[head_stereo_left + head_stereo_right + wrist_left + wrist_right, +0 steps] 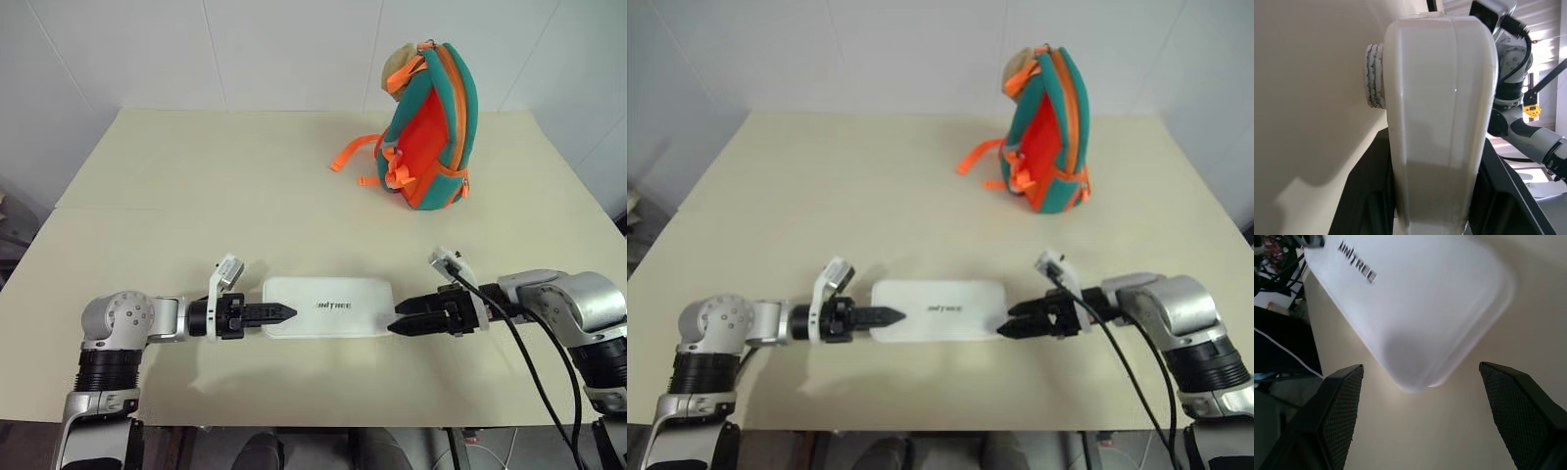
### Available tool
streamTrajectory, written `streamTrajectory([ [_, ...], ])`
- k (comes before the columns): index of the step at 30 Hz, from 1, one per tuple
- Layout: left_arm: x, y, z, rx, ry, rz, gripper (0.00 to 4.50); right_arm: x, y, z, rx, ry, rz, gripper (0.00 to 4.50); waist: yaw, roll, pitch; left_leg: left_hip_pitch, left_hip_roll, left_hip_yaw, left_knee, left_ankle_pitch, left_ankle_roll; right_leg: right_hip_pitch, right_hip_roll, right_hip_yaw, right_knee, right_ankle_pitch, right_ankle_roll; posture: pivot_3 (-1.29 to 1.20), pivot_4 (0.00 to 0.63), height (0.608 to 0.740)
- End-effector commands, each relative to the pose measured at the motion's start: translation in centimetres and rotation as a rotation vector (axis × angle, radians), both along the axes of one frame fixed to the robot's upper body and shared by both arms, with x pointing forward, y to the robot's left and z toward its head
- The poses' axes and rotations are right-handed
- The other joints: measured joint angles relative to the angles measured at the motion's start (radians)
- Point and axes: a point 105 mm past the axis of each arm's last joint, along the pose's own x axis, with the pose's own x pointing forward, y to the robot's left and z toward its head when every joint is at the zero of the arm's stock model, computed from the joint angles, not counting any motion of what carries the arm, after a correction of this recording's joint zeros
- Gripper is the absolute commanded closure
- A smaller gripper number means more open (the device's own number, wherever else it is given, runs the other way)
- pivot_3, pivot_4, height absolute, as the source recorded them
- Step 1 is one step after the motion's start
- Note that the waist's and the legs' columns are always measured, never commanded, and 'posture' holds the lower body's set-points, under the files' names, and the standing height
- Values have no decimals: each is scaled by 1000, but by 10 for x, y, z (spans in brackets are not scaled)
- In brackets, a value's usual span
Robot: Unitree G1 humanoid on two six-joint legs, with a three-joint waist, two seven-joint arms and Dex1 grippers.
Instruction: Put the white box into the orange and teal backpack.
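- The left gripper (286,313) lay at the left short end of the white box (328,306). In the left wrist view its black fingers (1371,196) sat on both sides of the box's end, so its jaws appeared closed on the box there.
- The white box lay flat on the table (196,196), near the front edge, between the two arms, with its dark lettering facing up.
- The right gripper (404,326) was at the right short end of the box. Its jaws stood wide open, and in the right wrist view the fingers (1339,406) were on either side of the box's rounded corner but not touching it.
- The orange and teal backpack (431,127) stood upright far back on the right side of the table, well apart from the box.
- In my judgement the step in hand was to get hold of the box. To do it well, the left grip should be firm and near the middle of the end, so the box does not tilt when lifted.
- I could not tell if the backpack's zipper was open; this matters before carrying the box there.
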Motion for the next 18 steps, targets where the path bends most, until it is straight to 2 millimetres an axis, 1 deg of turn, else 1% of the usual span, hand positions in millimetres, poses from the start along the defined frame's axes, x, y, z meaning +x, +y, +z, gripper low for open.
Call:
streamTrajectory([
  [1,-5,13,22,-41,-113,26,3100,26,-33,37,-2,-195,-171,0,-1,0,0,0,0,0,0,0,0,0,0,0,0,0,0,0,150,740],
  [2,-6,18,26,-45,-149,43,3100,35,-44,46,-6,-250,-241,0,-1,0,0,0,0,0,0,0,0,0,0,0,0,0,0,0,150,740],
  [3,-7,22,28,-48,-173,52,3100,41,-51,51,-8,-283,-286,0,-1,0,0,0,0,1,-1,0,0,0,0,1,0,0,0,0,150,740],
  [6,-9,37,35,-55,-247,102,3100,67,-79,69,-46,-429,-504,0,-2,0,0,0,1,1,-1,0,-1,-1,0,1,-1,0,0,0,150,740],
  [9,-8,47,34,-20,-295,147,3100,88,-96,80,-72,-538,-685,0,-1,0,0,0,1,2,-1,0,-1,-1,0,2,-1,0,0,0,150,740],
  [11,-6,51,34,-4,-313,174,3100,102,-105,85,-72,-590,-817,0,-2,0,0,0,0,3,-1,0,-1,-1,0,2,-1,0,0,0,150,740],
  [18,-11,47,28,15,-328,171,3100,138,-100,91,-25,-706,-1035,0,-7,0,0,0,1,4,-2,0,-2,-2,0,3,1,0,0,0,150,740],
])
